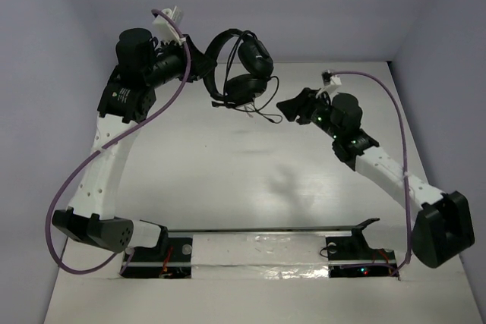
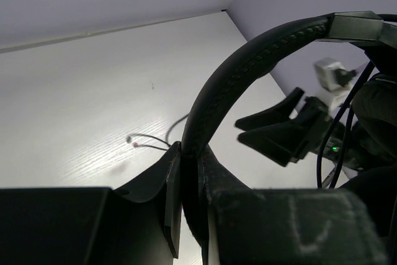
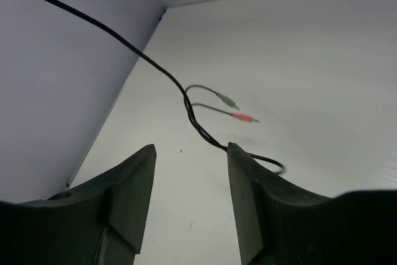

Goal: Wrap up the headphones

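The left arm [image 1: 114, 149] is arching up high on its side, the left gripper [image 1: 203, 66] pinching tight on the headband of the headphones [image 1: 257, 55] and holding them aloft. The right arm [image 1: 380, 161] is stretching lower and inward, the right gripper [image 1: 292, 105] hovering with fingers spread, gripping nothing.

One mark can be read: a faint raised letter [image 2: 308, 235], seemingly an "L", on the near housing of the left gripper [image 2: 189, 153]. Nothing else is legible.
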Controlling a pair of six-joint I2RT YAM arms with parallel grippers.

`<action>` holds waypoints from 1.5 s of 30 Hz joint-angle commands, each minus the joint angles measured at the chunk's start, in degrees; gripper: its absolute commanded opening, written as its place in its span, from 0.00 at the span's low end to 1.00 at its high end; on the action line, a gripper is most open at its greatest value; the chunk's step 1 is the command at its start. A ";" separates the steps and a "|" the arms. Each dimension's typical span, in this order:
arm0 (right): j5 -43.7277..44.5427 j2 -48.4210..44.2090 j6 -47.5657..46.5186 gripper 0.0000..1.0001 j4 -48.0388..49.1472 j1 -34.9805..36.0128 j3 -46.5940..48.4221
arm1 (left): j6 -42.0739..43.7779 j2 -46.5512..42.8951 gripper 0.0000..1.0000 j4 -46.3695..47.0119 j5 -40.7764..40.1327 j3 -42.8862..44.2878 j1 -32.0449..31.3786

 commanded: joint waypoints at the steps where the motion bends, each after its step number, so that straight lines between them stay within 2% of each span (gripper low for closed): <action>1: 7.04 -7.28 0.17 0.57 -4.42 -0.21 1.46 | -3.16 -3.03 0.00 6.26 -0.36 1.76 0.02; 3: 5.73 -10.44 1.93 0.56 -2.77 -0.21 -0.55 | -3.51 -3.29 0.00 6.70 -1.06 1.67 0.02; 4: 3.63 -11.15 2.46 0.51 -1.71 -0.21 -1.43 | -3.51 -3.29 0.00 6.79 -1.32 1.75 0.02; 5: 2.13 -11.34 3.25 0.18 -0.39 -0.21 -3.35 | -3.60 -3.29 0.00 6.96 -1.59 2.10 0.02; 6: 0.63 -11.16 3.25 0.00 2.58 -0.21 -4.16 | -3.69 -3.12 0.00 7.14 -1.59 2.19 0.02; 10: -4.47 -7.13 0.27 0.00 8.57 -0.21 -6.88 | -3.51 -1.98 0.00 6.35 -1.94 4.21 0.02; 11: -4.65 -6.07 -0.87 0.15 9.89 -0.21 -7.15 | -3.60 -1.80 0.00 6.00 -2.12 5.52 0.02; 13: -5.09 -3.27 -2.10 0.34 13.93 -0.21 -6.36 | -4.21 -1.10 0.00 6.00 -1.16 6.93 0.02; 14: -3.61 -0.03 -1.24 0.49 13.95 -0.21 -5.40 | -4.48 -0.66 0.00 6.08 0.15 8.33 0.02; 15: -1.69 1.57 -1.23 0.55 12.03 -0.21 -3.57 | -4.65 -0.40 0.00 6.08 0.69 9.04 0.02; 16: 2.16 3.15 -1.06 0.58 9.66 -0.90 1.15 | -4.74 -0.13 0.00 5.74 1.13 9.83 0.02; 17: 3.77 4.73 1.03 0.64 6.68 -1.52 3.63 | -4.83 0.22 0.00 5.30 1.92 11.15 0.02; 18: 3.35 7.70 2.19 0.66 3.87 -2.13 5.66 | -4.92 0.57 0.00 4.94 2.45 11.51 0.02; 20: -5.15 10.27 3.60 0.67 3.40 -2.14 9.44 | -5.18 0.57 0.00 5.29 3.41 11.08 0.02; 22: -9.04 11.51 2.03 0.66 5.42 -1.44 8.67 | -5.18 0.40 0.00 5.38 3.59 10.55 0.02; 24: -10.62 10.90 -3.58 0.69 7.51 -1.44 5.78 | -5.53 0.31 0.00 5.90 4.82 9.58 0.02; 25: -13.24 11.59 -6.21 0.69 5.88 -1.44 6.20 | -5.71 0.31 0.00 6.08 5.09 9.23 0.02; 26: -16.49 12.47 -12.85 0.68 3.25 -1.44 7.34 | -5.71 0.31 0.00 6.17 5.52 8.88 0.02; 27: -19.56 13.52 -15.09 0.68 -1.74 -1.44 10.48 | -5.80 0.31 0.00 6.08 5.53 8.70 0.02; 28: -24.38 15.01 -16.33 0.68 -2.13 -1.44 11.38 | -5.80 0.31 0.00 6.08 5.62 8.44 0.02; 31: -32.15 17.57 -15.83 0.51 -2.30 -1.44 14.02 | -5.63 0.31 0.00 5.91 5.53 8.26 0.02; 32: -32.86 18.19 -12.95 0.32 -1.36 -1.44 13.77 | -5.28 0.31 0.00 5.21 4.92 8.78 0.02; 34: -34.89 17.32 -9.86 0.19 3.82 -1.44 10.62 | -4.22 0.40 0.00 4.33 3.86 9.31 0.02; 35: -34.98 15.92 -6.45 0.08 6.01 -1.44 9.12 | -4.13 0.40 0.00 4.33 3.51 9.31 0.02; 37: -37.94 15.03 -2.31 0.00 13.13 -0.83 6.05 | -4.74 0.05 0.00 5.63 3.51 8.27 0.02; 40: -36.74 13.54 -2.37 0.00 14.04 -0.82 4.45 | -5.45 -0.13 0.00 6.52 4.30 7.82 0.02; 42: -33.32 12.14 -5.00 0.02 10.98 -0.82 4.62 | -5.36 -0.22 0.00 6.44 4.21 8.08 0.02; 45: -28.05 11.17 -8.43 0.20 6.94 -0.82 6.11 | -4.66 -0.39 0.00 5.12 3.95 9.57 0.02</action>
